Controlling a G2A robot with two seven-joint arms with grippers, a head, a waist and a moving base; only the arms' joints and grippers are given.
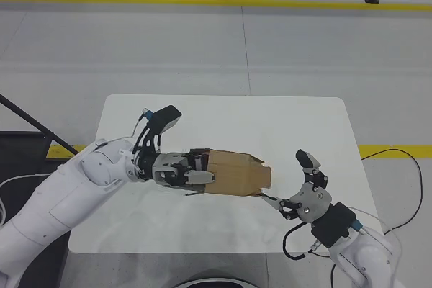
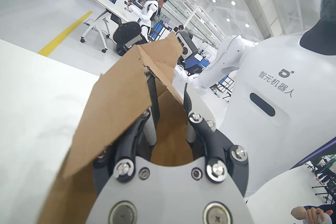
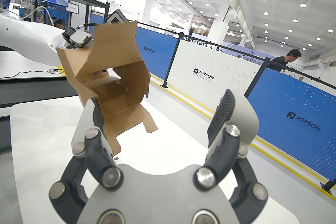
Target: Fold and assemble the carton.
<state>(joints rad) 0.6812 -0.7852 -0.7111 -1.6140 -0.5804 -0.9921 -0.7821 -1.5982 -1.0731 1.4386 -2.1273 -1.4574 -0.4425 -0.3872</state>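
Observation:
A brown carton [image 1: 234, 173] is held up on its side, half opened, high above the middle of the white table [image 1: 273, 122]. My left gripper [image 1: 194, 175] is shut on a panel at the carton's left end. In the left wrist view the cardboard [image 2: 123, 107] runs between that gripper's [image 2: 170, 101] two dark fingers. My right gripper [image 1: 291, 181] stands open at the carton's right end. In the right wrist view the carton's open mouth [image 3: 113, 78] faces the right gripper [image 3: 160, 117], flaps spread. One ribbed finger [image 3: 95, 114] sits against a lower flap, the other finger [image 3: 223, 114] stands apart.
Bare table lies behind the carton and along its front edge [image 1: 165, 230]. A black stand leg [image 1: 21, 115] slants past the table's left side. A black cable [image 1: 410, 165] loops off the right edge over the yellow floor line.

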